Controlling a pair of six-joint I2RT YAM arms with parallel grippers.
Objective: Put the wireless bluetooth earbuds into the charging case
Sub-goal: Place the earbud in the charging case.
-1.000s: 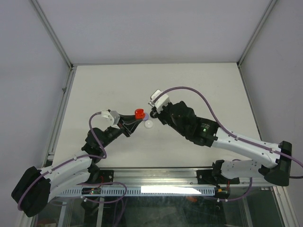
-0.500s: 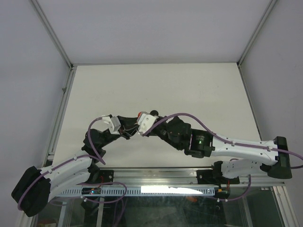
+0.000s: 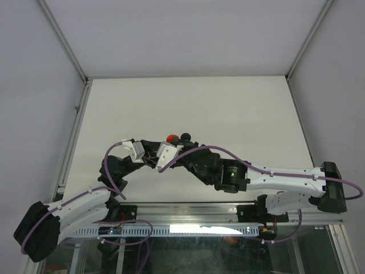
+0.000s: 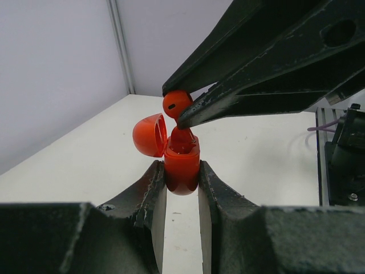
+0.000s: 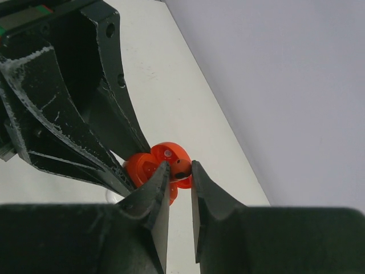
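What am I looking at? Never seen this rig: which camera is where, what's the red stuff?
Two robot arms, the left arm and the right arm, are bolted at the near edge of a white table. Each ends in a two-finger gripper. The overhead picture looks down from behind the arms. The other two come from cameras on each wrist, so each sees its own fingers. The left gripper is shut on a red charging case, its lid flipped open. The right gripper pinches a red earbud just above the case's opening, stem apparently entering it. The arms hide the table beneath them.
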